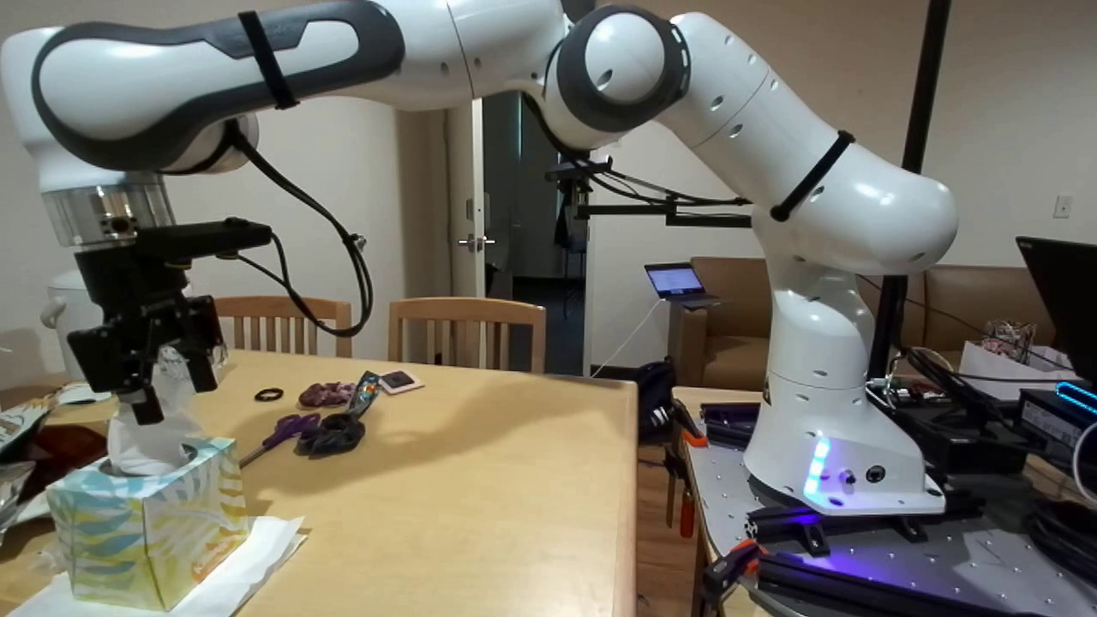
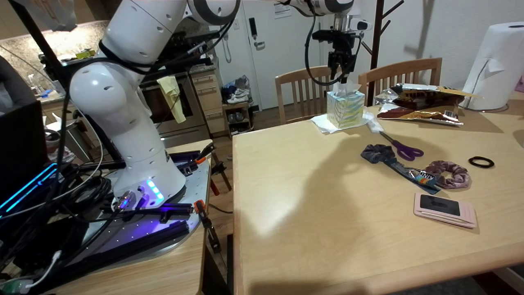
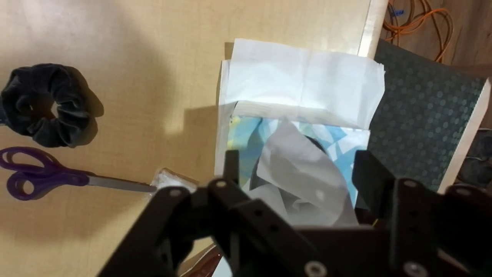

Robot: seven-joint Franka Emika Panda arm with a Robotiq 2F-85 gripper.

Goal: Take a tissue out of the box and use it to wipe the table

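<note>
The tissue box [image 1: 146, 540] has a teal, yellow and white leaf pattern and stands upright near the table's edge; it also shows in an exterior view [image 2: 345, 110] and in the wrist view [image 3: 242, 132]. A thin white tissue [image 1: 146, 441] sticks up from its opening; the wrist view shows the tissue [image 3: 300, 165] too. My gripper [image 1: 174, 390] points down over the box. In the wrist view, the gripper [image 3: 296, 156] is open, with the tissue between its spread fingers. The table [image 2: 294, 184] has a light tan wooden top.
A flat white folded sheet [image 3: 269, 65] lies under the box. Purple scissors [image 2: 407, 151], a dark scrunchie [image 2: 377, 153], a mauve scrunchie [image 2: 448, 174], a black ring [image 2: 481, 162] and a pink wallet [image 2: 445, 209] lie nearby. Shiny snack bags [image 2: 421, 104] and a paper roll [image 2: 493, 69] are beyond.
</note>
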